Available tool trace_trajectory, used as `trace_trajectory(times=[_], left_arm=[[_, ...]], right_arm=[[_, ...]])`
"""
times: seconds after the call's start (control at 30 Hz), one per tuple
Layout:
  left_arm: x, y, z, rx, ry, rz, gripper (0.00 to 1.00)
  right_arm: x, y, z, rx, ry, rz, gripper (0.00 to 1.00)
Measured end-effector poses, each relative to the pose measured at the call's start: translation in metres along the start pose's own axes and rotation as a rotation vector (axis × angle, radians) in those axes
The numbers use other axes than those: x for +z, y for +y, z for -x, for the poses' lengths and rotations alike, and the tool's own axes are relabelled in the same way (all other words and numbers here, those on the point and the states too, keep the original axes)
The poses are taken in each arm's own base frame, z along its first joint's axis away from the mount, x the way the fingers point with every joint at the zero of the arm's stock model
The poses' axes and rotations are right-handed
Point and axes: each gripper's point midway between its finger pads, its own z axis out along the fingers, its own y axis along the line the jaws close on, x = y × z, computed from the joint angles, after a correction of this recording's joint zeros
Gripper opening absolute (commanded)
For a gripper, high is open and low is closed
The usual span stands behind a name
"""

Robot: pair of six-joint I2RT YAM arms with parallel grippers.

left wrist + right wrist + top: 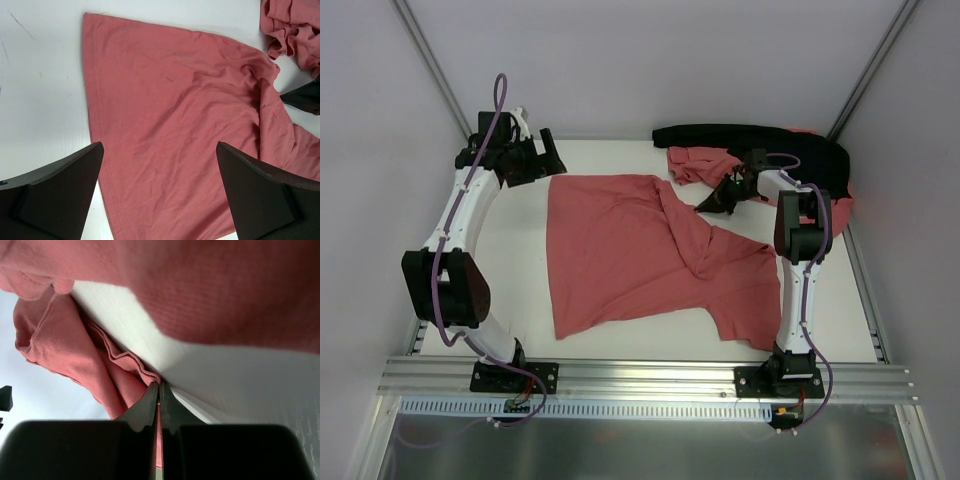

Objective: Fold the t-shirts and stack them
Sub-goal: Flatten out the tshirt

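Note:
One salmon-red t-shirt (640, 250) lies spread on the white table, wrinkled, with a sleeve reaching toward the right arm's base. A second t-shirt (695, 165) lies crumpled at the back. My right gripper (718, 198) is at the spread shirt's far right edge. In the right wrist view this gripper (159, 385) is shut, and a thin fold of red cloth (125, 375) is pinched between its jaws. My left gripper (545, 160) hovers over the shirt's far left corner. In the left wrist view it (160, 150) is open and holds nothing, with the shirt (175, 125) below it.
A black cloth (750, 135) lies along the back right edge behind the crumpled shirt. White walls and metal frame posts (430, 70) enclose the table. The aluminium rail (640, 375) with both arm bases runs along the near edge.

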Motion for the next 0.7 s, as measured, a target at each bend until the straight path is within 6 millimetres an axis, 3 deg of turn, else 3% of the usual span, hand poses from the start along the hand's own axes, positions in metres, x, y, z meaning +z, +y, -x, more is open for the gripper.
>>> trace_trajectory(times=[0.13, 0.23, 0.4, 0.5, 0.6, 0.7], left_arm=[[0.0, 0.003, -0.008, -0.004, 0.014, 0.007, 0.99], [0.004, 0.006, -0.017, -0.01, 0.035, 0.012, 0.99], [0.011, 0.014, -0.036, -0.027, 0.076, 0.023, 0.99], [0.015, 0.015, -0.041, -0.033, 0.082, 0.019, 0.99], [0.017, 0.015, -0.042, -0.04, 0.08, 0.015, 0.99], [0.019, 0.013, -0.043, -0.046, 0.079, 0.001, 0.99]], right_arm=[[-0.003, 0.004, 0.009, -0.009, -0.034, -0.014, 0.0], [-0.012, 0.02, 0.023, -0.032, -0.08, -0.006, 0.0], [-0.054, 0.085, 0.058, -0.134, -0.211, 0.075, 0.0], [-0.085, 0.118, 0.067, -0.19, -0.278, 0.127, 0.0], [-0.108, 0.134, 0.068, -0.212, -0.32, 0.154, 0.0], [-0.124, 0.138, 0.072, -0.208, -0.348, 0.161, 0.0]])
